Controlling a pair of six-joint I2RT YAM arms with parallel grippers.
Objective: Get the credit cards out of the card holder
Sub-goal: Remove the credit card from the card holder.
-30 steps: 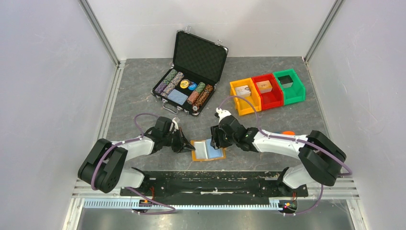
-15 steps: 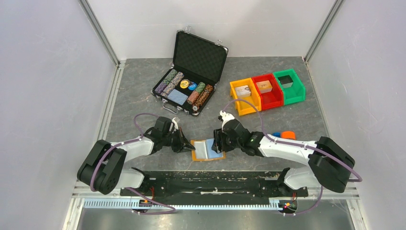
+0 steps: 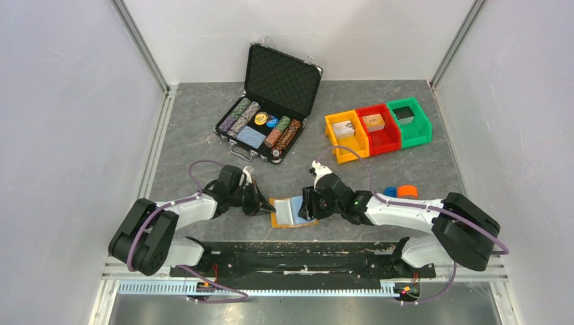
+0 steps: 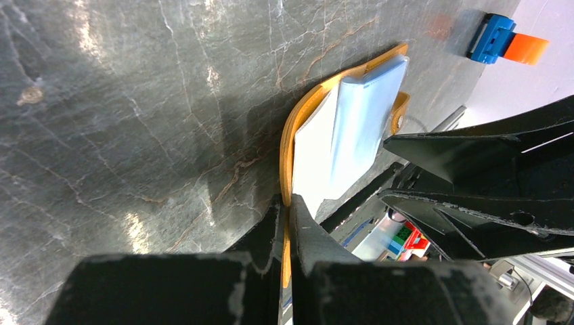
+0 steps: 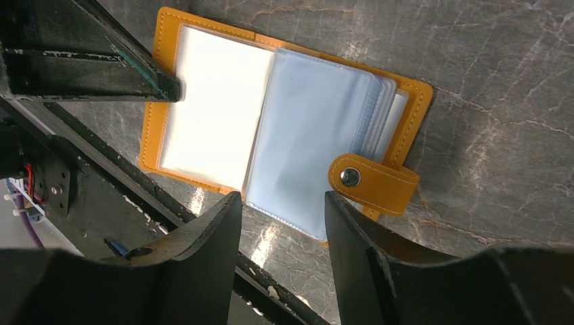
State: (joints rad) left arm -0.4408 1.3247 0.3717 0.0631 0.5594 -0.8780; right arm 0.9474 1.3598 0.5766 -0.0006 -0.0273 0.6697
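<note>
Lying open on the grey table (image 3: 196,142) near the arms' bases, the orange card holder (image 3: 291,214) was pinched at its left cover edge by the clenched left gripper (image 4: 287,211). The right gripper (image 5: 281,200) hovered over its clear sleeves, jaws apart.

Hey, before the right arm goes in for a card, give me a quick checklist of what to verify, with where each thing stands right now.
1. Card holder open, flat on the table: ok.
2. Left gripper shut on the holder's left edge, pinning it: ok.
3. Right gripper open, jaws straddling the near edge of the light blue sleeves: ok.
4. Snap tab clear of the grab: not ok; it lies over the sleeves' corner, close beside one right finger.
5. A card edge exposed for pinching: cannot tell; only the sleeves show.
</note>
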